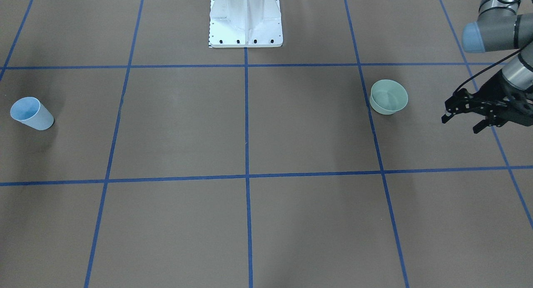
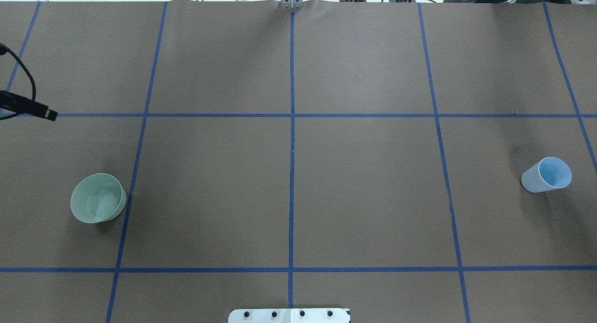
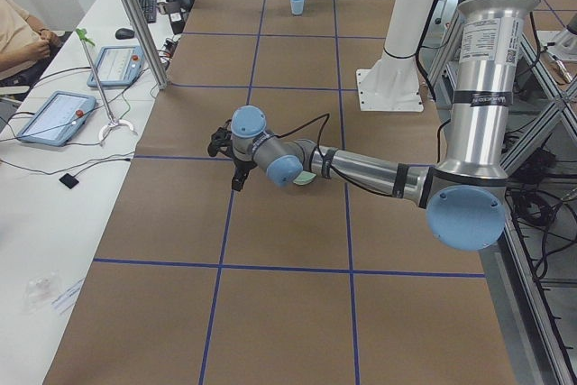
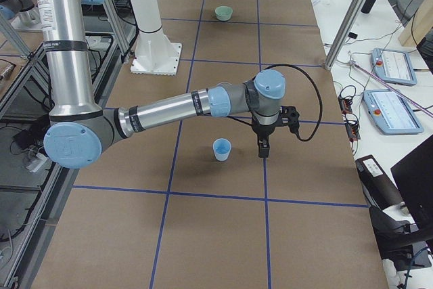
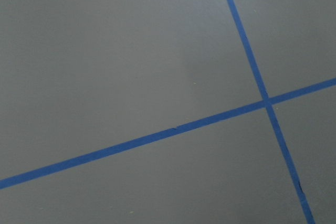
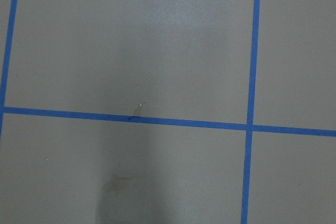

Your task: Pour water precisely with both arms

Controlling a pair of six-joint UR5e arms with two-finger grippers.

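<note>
A pale green cup (image 1: 388, 97) stands upright on the brown table; it also shows in the overhead view (image 2: 98, 204). A faint lighter ripple inside it may be the water. A light blue cup (image 1: 31, 113) stands upright at the other end, also in the overhead view (image 2: 546, 174). My left gripper (image 1: 460, 125) is open and empty, hovering beside the green cup, apart from it. One of its fingers (image 2: 42, 112) shows in the overhead view. My right gripper (image 4: 262, 148) points down beside the blue cup (image 4: 222, 149); it is open.
The white pedestal (image 1: 245, 19) stands at the table's middle on the robot's side. Blue tape lines (image 2: 292, 115) divide the brown table (image 2: 364, 187) into squares. Both wrist views show only table and tape. Tablets and cables lie on side benches.
</note>
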